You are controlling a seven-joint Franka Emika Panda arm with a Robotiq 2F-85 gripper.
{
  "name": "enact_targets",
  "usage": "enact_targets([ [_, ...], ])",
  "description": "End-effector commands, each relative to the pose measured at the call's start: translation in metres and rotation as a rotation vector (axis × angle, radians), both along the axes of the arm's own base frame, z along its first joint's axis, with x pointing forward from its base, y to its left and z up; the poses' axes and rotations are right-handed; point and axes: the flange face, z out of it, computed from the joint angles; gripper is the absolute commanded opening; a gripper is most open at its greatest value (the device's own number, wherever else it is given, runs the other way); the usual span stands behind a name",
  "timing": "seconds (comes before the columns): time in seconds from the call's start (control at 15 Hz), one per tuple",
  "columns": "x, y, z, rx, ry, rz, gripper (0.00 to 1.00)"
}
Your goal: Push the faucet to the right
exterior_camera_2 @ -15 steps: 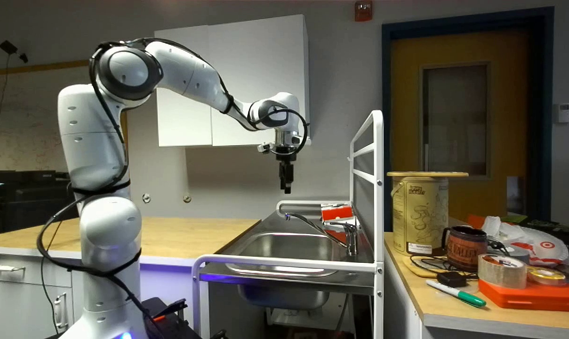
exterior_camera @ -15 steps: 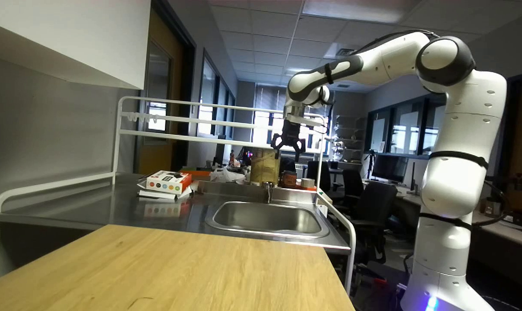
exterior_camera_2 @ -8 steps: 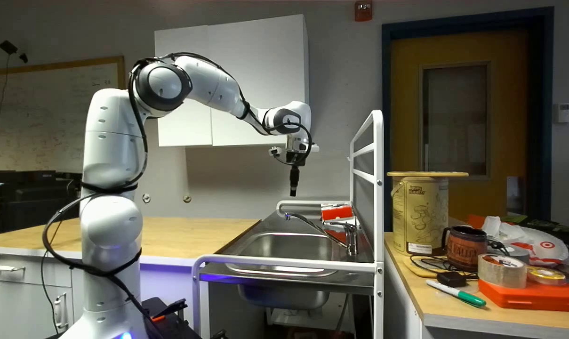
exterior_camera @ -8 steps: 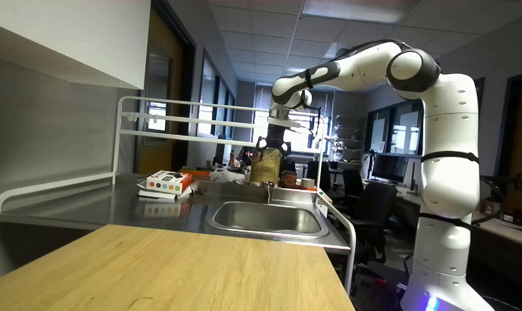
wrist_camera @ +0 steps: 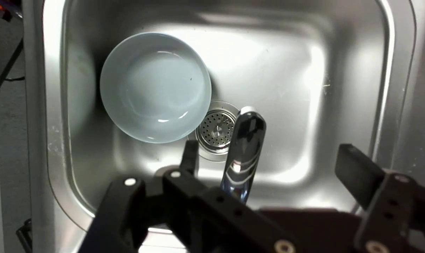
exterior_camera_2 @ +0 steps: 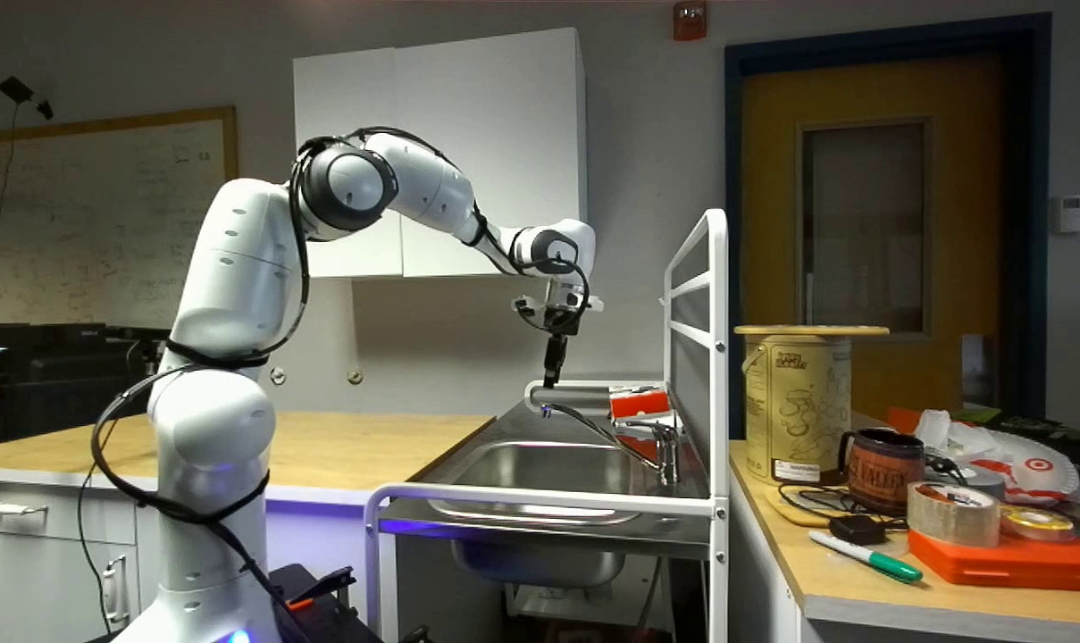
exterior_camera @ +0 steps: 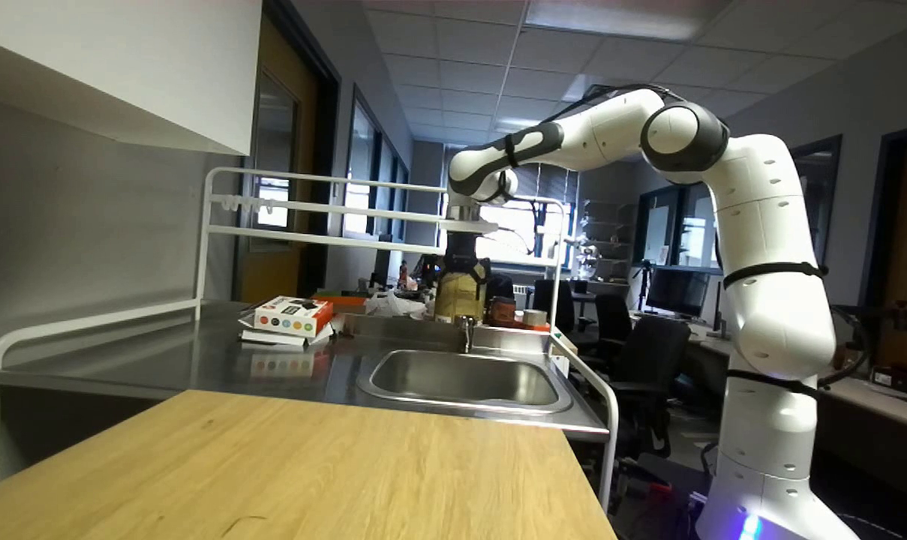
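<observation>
In the wrist view, from the left, a glossy pale-blue round bowl sits in the rounded rectangular steel sink basin, its rim overlapping a round perforated metal strainer; then the slim shiny grey-metal faucet slants over the basin; the black two-fingered tool has its fingers spread wide, one seen either side of the faucet, whether touching I cannot tell
</observation>
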Motion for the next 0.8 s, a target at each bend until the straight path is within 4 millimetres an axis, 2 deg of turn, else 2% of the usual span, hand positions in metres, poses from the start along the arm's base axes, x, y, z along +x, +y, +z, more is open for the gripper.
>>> enact_targets([
  [0.0, 0.008, 0.006, -0.011, 0.011, 0.059, -0.039, 1.0],
  [0.53, 0.011, -0.005, -0.051, 0.035, 0.127, -0.053, 1.0],
  [0.6, 0.011, -0.006, -0.053, 0.035, 0.133, -0.055, 0.75],
  [0.67, 0.011, -0.007, -0.055, 0.035, 0.136, -0.056, 0.74],
  [0.73, 0.011, -0.008, -0.056, 0.036, 0.138, -0.057, 0.66],
])
